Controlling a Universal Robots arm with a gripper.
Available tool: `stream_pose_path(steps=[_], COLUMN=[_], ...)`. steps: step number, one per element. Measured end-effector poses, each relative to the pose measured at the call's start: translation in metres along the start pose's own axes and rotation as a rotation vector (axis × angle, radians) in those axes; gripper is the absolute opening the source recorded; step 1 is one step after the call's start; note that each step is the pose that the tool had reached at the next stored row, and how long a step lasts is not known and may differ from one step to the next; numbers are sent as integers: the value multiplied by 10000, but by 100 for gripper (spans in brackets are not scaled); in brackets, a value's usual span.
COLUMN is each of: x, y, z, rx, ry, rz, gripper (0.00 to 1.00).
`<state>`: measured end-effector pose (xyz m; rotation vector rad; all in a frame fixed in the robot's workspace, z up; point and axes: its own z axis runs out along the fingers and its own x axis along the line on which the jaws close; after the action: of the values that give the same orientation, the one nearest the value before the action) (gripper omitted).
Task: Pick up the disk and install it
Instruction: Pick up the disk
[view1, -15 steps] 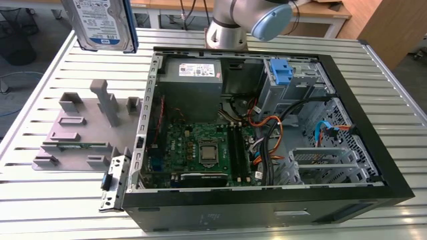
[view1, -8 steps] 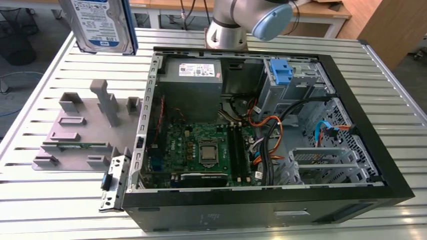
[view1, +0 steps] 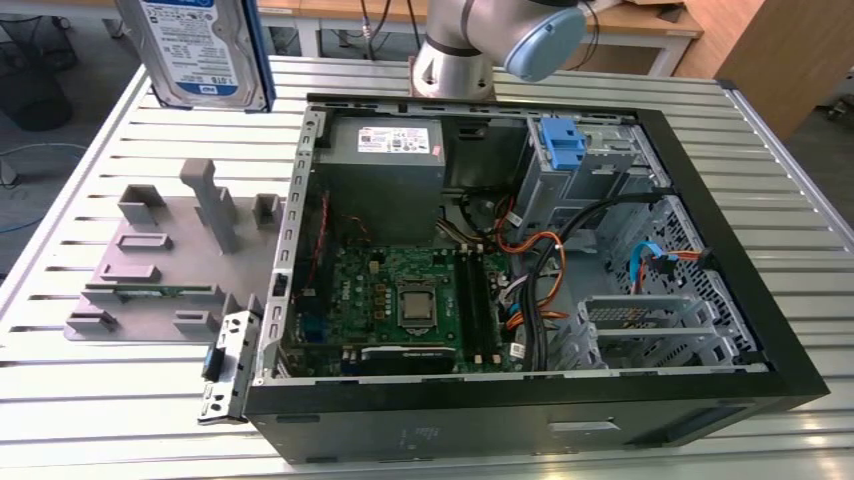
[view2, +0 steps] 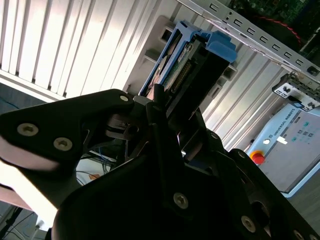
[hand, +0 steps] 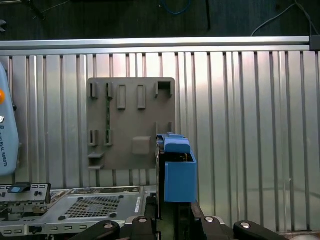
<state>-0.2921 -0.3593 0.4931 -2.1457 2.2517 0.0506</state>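
Claw (view2: 172, 112) clamped on the disk (view1: 200, 50), which I see held upright, lifted off the table (view1: 120, 420), above the grey fixture plate (view1: 160, 260) beside the open computer case (view1: 534, 405), so I'd carry it slowly, squarely, clear of the case wall.

The Universal Robots arm (view1: 451, 62) shows in the exterior view as a silver joint with a pale blue end cap (view1: 547, 45), rising out of the picture's upper edge. In both wrist views the tool (view2: 175, 110) (hand: 175, 215) is a black, bolted body. Its jaws are clamped on the disk (view2: 192, 65) (hand: 177, 175), which juts straight out from between them. One black finger (view2: 156, 105) lies along the disk's side. The tool points down, holding the disk well above the counter (hand: 240, 125).
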Motion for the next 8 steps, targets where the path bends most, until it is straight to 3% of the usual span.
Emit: stream_pose_path(steps=[8], x=[3], y=[-16], z=[4], rx=[1], ry=[-1], rz=[0], gripper=[35])
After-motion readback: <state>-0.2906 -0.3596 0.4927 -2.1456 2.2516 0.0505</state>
